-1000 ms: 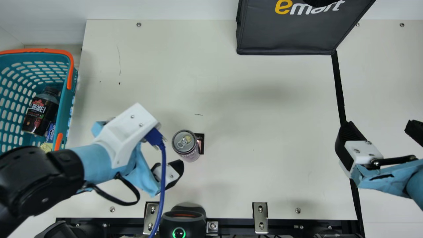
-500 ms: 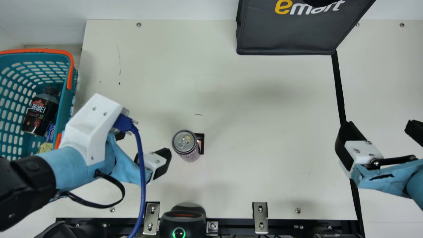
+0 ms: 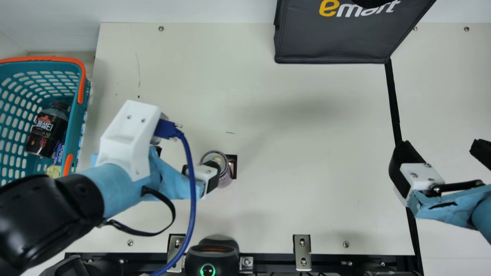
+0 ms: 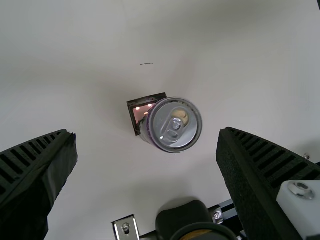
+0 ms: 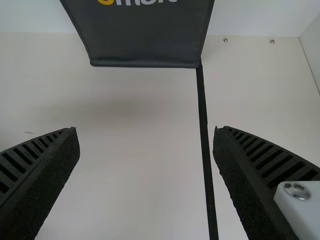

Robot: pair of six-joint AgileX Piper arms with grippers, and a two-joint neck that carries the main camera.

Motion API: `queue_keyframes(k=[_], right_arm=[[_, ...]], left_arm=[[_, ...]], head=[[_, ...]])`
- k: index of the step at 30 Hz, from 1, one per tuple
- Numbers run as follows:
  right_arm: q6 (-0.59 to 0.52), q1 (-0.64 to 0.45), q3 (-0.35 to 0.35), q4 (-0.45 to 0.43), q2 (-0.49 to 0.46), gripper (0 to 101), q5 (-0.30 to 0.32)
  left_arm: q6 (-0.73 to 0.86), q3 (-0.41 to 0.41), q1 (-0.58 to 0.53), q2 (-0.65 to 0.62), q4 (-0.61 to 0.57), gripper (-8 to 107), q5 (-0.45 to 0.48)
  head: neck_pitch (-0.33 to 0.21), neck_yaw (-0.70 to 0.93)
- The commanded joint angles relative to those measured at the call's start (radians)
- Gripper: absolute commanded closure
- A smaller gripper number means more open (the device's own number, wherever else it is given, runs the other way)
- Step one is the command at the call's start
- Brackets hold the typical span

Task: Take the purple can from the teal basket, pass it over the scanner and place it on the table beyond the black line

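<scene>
Here, the left gripper (image 3: 187,159) had its 2 jaws wide, the purple can (image 4: 179,131) upright on the table (image 3: 291,184) ahead of their gap. The right gripper (image 3: 441,147) also had wide jaws, above the black line (image 5: 204,135).

Main view: from the neck, high, faces down over desk (image 3: 299,161). Left wrist: nearer, looks down at can (image 4: 172,127), shared with main. Right wrist: slanting down, shares bag (image 5: 145,42), black line (image 5: 204,130) with main.
</scene>
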Motion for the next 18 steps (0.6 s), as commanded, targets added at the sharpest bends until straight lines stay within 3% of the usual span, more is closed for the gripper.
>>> queue_keyframes(k=[1,18], right_arm=[[0.000,0.000,0.000,0.000,0.000,6,0.000],[0.000,0.000,0.000,0.000,0.000,6,0.000]], left_arm=[[-0.070,-0.014,-0.028,0.023,0.022,9,0.006],[-0.358,-0.079,-0.125,0.201,0.137,9,0.043]], head=[[-0.029,0.002],[-0.029,0.002]])
